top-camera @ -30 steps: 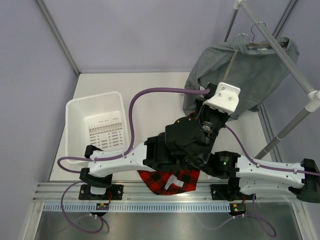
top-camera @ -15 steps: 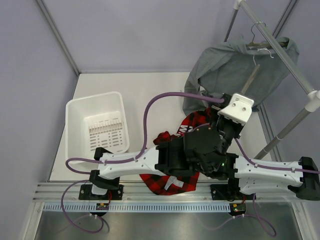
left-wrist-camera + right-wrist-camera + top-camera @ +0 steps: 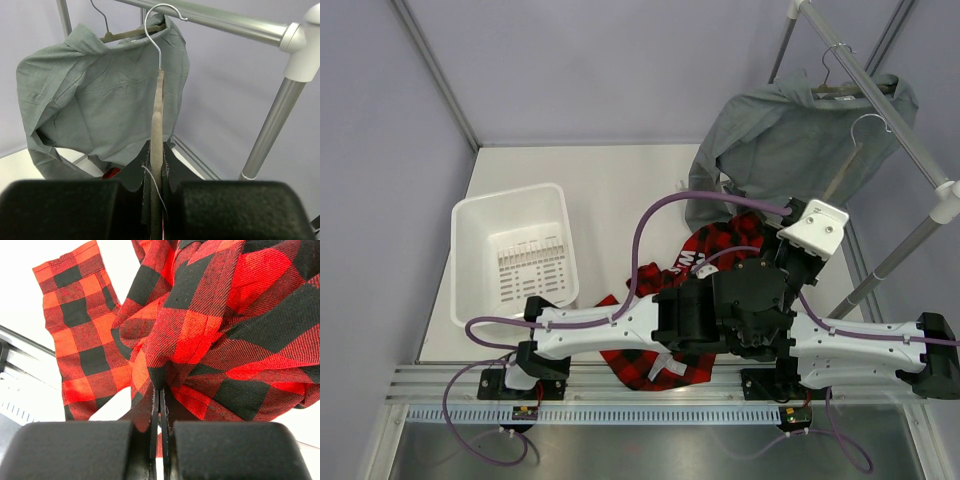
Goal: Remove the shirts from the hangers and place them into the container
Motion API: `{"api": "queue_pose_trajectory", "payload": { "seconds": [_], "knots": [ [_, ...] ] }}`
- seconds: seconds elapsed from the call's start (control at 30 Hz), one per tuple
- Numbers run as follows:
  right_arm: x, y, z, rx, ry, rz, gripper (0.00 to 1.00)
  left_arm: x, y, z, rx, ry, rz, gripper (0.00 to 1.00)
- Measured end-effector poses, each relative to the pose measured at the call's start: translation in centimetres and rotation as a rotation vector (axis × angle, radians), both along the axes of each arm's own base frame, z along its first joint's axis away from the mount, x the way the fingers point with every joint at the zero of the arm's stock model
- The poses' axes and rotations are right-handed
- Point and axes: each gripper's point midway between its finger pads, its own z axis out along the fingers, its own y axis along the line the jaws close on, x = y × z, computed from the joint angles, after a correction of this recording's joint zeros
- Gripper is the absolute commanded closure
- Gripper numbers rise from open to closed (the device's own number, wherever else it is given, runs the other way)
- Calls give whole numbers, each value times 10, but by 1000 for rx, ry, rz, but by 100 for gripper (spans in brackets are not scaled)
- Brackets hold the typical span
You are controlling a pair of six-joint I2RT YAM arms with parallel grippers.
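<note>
A matte white tabletop (image 3: pixel 600 170) fills the middle of the overhead view, evenly lit, with only soft shadows. Plain pale lavender-grey walls (image 3: pixel 620 70) close it in at 9, 12 and 3 o'clock. A thin grey metal corner strip (image 3: pixel 435 75) runs diagonally at 10 o'clock, where two wall panels meet. At 2 o'clock stands a clothes rack of round silver metal poles (image 3: pixel 880 102). Its sloping top bar joins an upright leg through a white plastic elbow connector (image 3: pixel 948 200) at 3 o'clock. Along the 6 o'clock edge lies a slotted aluminium rail (image 3: pixel 430 385), and beyond it, nearest the camera, a brushed grey metal sheet (image 3: pixel 650 450).
</note>
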Motion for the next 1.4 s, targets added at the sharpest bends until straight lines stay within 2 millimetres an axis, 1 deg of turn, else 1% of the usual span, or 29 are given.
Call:
{"api": "queue_pose_trajectory", "payload": {
  "seconds": [0.27, 0.37, 0.67, 1.03, 1.2, 1.23, 1.3, 1.33, 1.4],
  "knots": [
    [-1, 1, -1, -4, 2, 1, 100, 1, -5, 17, -89, 0, -39, 100],
    [-1, 1, -1, -3, 2, 2, 100, 2, -9, 19, -119, 4, -52, 100],
    [0, 1, -1, 0, -3, -3, 100, 7, -28, 7, -132, 18, -83, 100],
    [1, 4, -3, 20, -7, -3, 100, 14, -32, 6, -150, 34, -110, 100],
    [1, 5, -4, 17, -4, -6, 100, 18, -36, 0, -149, 58, -133, 100],
    [1, 5, -5, 15, -3, -7, 100, 19, -36, -1, -146, 61, -136, 99],
    [1, 6, -7, 11, -1, -8, 100, 20, -36, -2, -143, 67, -141, 89],
    [1, 7, -8, 8, -1, -7, 100, 20, -37, -2, -144, 69, -142, 83],
    [2, 8, -10, 4, 1, -7, 100, 21, -37, -3, -145, 74, -145, 82]
  ]
}}
